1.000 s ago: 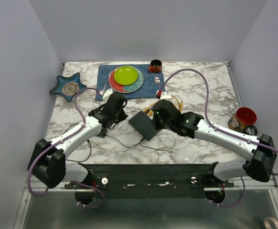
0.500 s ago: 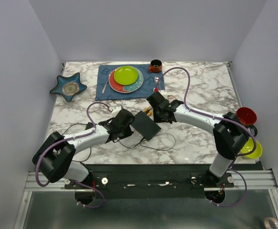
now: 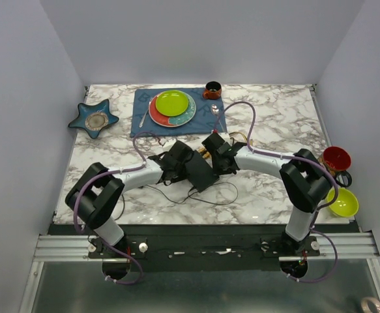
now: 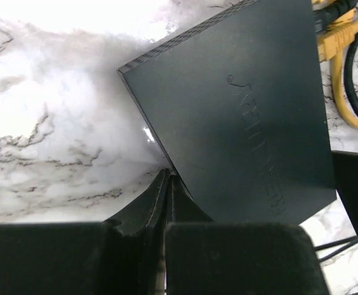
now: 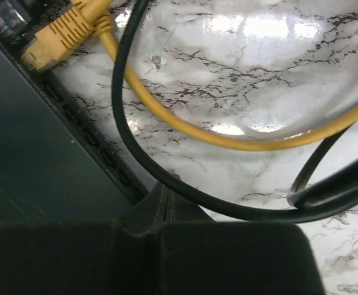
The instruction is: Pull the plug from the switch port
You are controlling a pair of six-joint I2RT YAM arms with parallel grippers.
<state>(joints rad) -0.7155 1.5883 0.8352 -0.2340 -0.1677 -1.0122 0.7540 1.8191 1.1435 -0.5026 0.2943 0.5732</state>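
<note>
The switch (image 3: 199, 171) is a flat matte-black box lying aslant at mid-table. In the left wrist view its top (image 4: 240, 104) takes up the centre-right of the frame. My left gripper (image 4: 168, 176) is shut, its tips against the switch's near left edge, holding nothing. In the right wrist view the sockets run along the switch's edge (image 5: 86, 136). A yellow plug (image 5: 59, 37) sits at the far end of that row, its yellow cable (image 5: 228, 138) looping over the marble. My right gripper (image 5: 169, 184) is shut beside the socket edge, just under a black cable (image 5: 136, 144), gripping nothing.
A blue mat (image 3: 144, 104) at the back holds stacked plates with a green plate (image 3: 171, 102) on top, plus a spoon (image 3: 214, 111) and a brown cup (image 3: 212, 89). A star dish (image 3: 94, 119) lies back left. A red mug (image 3: 336, 160) and a yellow-green bowl (image 3: 343, 202) stand at right.
Both arms have swung in toward the switch: the left gripper moved right to its left edge, the right gripper drew back to its socket side. The bowl at right came into view.
</note>
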